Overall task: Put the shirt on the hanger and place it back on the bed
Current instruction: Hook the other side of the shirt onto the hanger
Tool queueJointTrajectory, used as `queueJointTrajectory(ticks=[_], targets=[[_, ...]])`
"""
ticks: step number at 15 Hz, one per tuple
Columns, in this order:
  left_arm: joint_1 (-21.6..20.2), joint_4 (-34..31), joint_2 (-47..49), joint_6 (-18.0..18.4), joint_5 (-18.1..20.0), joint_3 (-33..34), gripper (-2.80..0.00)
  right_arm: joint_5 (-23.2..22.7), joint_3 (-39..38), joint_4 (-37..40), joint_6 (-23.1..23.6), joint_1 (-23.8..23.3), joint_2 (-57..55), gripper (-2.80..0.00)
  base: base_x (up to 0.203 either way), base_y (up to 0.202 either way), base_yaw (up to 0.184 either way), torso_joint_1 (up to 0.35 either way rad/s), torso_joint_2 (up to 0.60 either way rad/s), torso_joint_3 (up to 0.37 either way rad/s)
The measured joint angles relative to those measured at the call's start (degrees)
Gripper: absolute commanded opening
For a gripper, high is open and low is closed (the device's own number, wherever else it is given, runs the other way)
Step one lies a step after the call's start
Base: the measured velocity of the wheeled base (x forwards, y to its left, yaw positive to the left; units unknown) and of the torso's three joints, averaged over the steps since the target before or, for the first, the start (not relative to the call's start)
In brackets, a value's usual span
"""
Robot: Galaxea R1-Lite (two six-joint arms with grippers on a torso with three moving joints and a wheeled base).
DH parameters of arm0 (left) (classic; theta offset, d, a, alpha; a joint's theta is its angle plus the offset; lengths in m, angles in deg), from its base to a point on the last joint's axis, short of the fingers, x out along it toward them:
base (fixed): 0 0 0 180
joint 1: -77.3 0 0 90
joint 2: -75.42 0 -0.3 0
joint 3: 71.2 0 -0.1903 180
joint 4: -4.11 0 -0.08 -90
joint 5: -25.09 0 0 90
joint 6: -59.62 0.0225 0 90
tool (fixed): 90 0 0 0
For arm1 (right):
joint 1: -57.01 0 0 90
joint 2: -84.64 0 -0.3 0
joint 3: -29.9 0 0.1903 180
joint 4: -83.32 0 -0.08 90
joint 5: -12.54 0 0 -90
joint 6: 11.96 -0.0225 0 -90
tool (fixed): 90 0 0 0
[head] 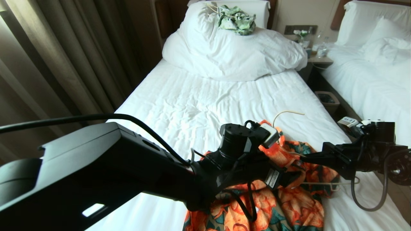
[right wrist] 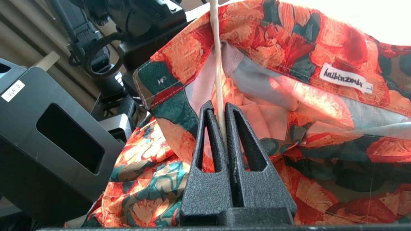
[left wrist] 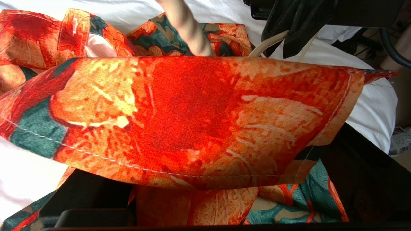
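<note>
The orange-flowered shirt (head: 289, 205) lies crumpled at the near end of the bed (head: 192, 106). The cream hanger (head: 285, 113) pokes its hook out above the shirt. My right gripper (head: 303, 158) reaches in from the right and is shut on the hanger (right wrist: 215, 48) wire, which runs up from the closed fingers of the right gripper (right wrist: 218, 106) into the shirt's (right wrist: 289, 48) open neck. My left gripper (head: 285, 179) sits low over the shirt, open. In the left wrist view a hemmed flap of shirt (left wrist: 192, 112) hangs across the left gripper (left wrist: 221, 179), and the hanger (left wrist: 189, 29) shows behind it.
A bundled white duvet (head: 231, 54) fills the head of the bed, with a green-and-white garment (head: 236, 19) on top. Curtains (head: 64, 64) hang on the left. A bin (head: 327, 99), a nightstand (head: 318, 57) and a second bed (head: 369, 73) stand on the right.
</note>
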Motion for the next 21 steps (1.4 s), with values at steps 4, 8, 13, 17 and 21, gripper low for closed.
queueJointTrajectory(ticks=[4,8,13,17,21], targets=[[0.5,0.9,-0.1,0.1,-0.2,0.8,-2.8,0.0,0.0,-0.1,0.0,0.1,-0.1,-2.8,0.0,0.0,0.0,0.0,0.0,0.0],[0.8,1.0,-0.4,0.1,-0.9,1.7,-2.8,0.0,0.3,-0.1,0.0,-0.2,-0.4,-2.8,0.0,0.0,0.0,0.0,0.0,0.0],[1.5,1.1,-1.4,0.1,-1.0,3.5,-2.8,0.0,0.3,0.0,0.0,-0.3,-0.4,-2.8,0.0,0.0,0.0,0.0,0.0,0.0],[1.8,1.8,-1.6,0.1,-1.0,4.5,-2.8,0.0,0.5,0.0,-0.1,-0.4,-0.4,-2.8,0.0,0.0,0.0,0.0,0.0,0.0],[2.3,3.2,-1.4,0.2,-1.7,5.4,-2.8,0.0,0.4,0.0,-0.2,-0.4,-0.4,-2.8,0.0,0.0,0.0,0.0,0.0,0.0]])
